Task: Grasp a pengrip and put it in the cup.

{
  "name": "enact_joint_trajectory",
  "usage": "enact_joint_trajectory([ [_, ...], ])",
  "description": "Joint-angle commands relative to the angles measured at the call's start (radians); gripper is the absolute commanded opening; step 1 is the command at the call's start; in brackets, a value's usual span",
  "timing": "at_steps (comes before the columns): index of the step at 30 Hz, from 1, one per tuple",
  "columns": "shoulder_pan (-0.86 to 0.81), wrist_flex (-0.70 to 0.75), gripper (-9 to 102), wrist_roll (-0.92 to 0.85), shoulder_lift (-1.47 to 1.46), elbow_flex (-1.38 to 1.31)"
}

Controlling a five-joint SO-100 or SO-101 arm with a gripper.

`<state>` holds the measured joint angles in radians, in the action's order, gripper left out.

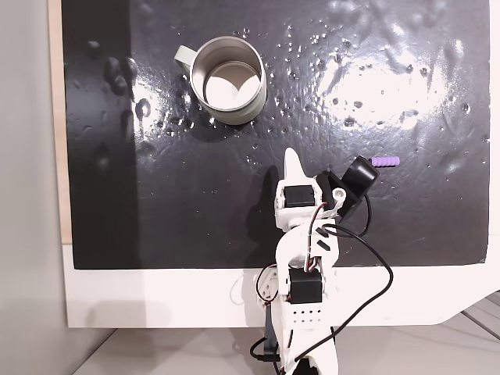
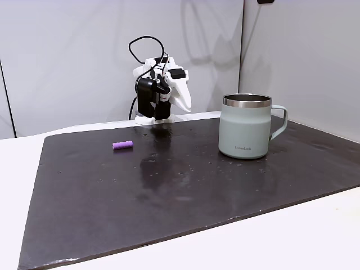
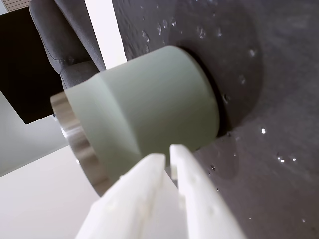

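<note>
With my gripper (image 3: 167, 154) pressed together and empty, the pengrip (image 1: 385, 161) lies off to its right on the bench (image 1: 195, 203); light, soft, rubbery, likely rolls, so I'd pinch its ribbed middle.

One fixed view straight down; another low, facing arm across mat (image 2: 169, 191); wrist view close on cup (image 3: 149, 109).

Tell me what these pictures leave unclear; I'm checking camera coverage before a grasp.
- Pale grey-green steel-lined mug: wrist view, handle on its hidden far side.
- Tiny light-purple ribbed tube: too small in both fixed views to show its ends.
- White pincer: base cut by the bottom edge.
</note>
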<state>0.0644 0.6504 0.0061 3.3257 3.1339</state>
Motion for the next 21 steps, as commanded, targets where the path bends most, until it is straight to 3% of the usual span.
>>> enact_joint_trajectory([
  [1,-0.009,-0.017,0,0.006,0.012,0.055],
  [17,-0.018,-0.012,0,-0.008,0.012,0.051],
  [21,-0.026,0.117,0,-0.04,0.012,-0.055],
])
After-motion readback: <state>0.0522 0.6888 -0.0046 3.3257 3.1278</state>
